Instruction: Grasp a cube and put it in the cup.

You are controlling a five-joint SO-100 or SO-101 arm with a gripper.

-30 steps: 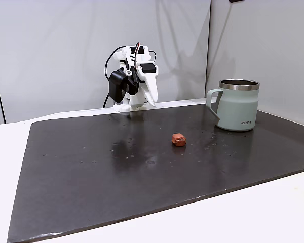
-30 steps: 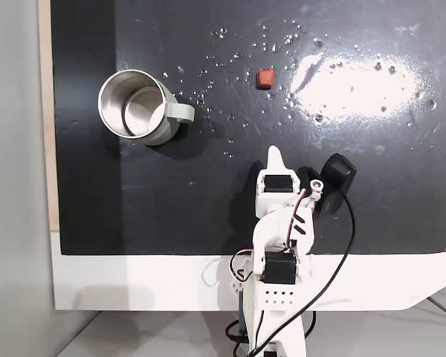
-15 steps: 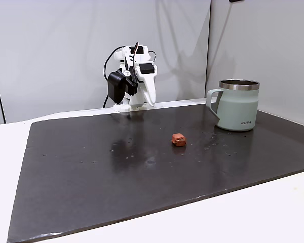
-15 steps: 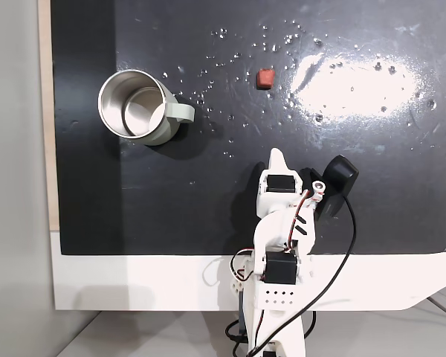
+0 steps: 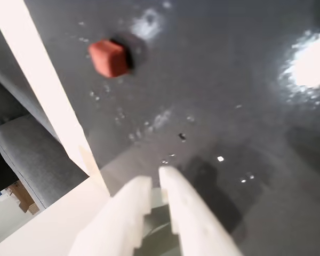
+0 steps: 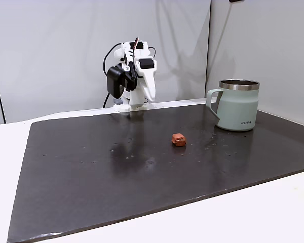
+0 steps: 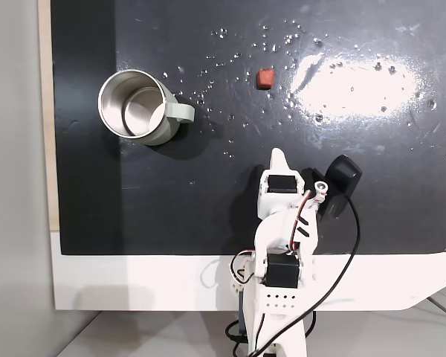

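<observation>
In the side fixed view the cube (image 6: 179,139) lies alone mid-table (image 6: 91,177), well apart from the cup (image 6: 238,112), whose small dark lettering is unreadable. Farthest, the pincer (image 5: 156,181), fingers nearly together, hangs empty. The top-down fixed view shows the cup's steel interior.

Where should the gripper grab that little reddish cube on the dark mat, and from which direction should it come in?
Probably from straight above, closing the fingers across two opposite side faces. The cube lies flat and alone on the mat, away from the cup, so every side is free. It is small and slightly rounded, so centre it between the fingertips. The gripper is nearly shut and must open first.
</observation>
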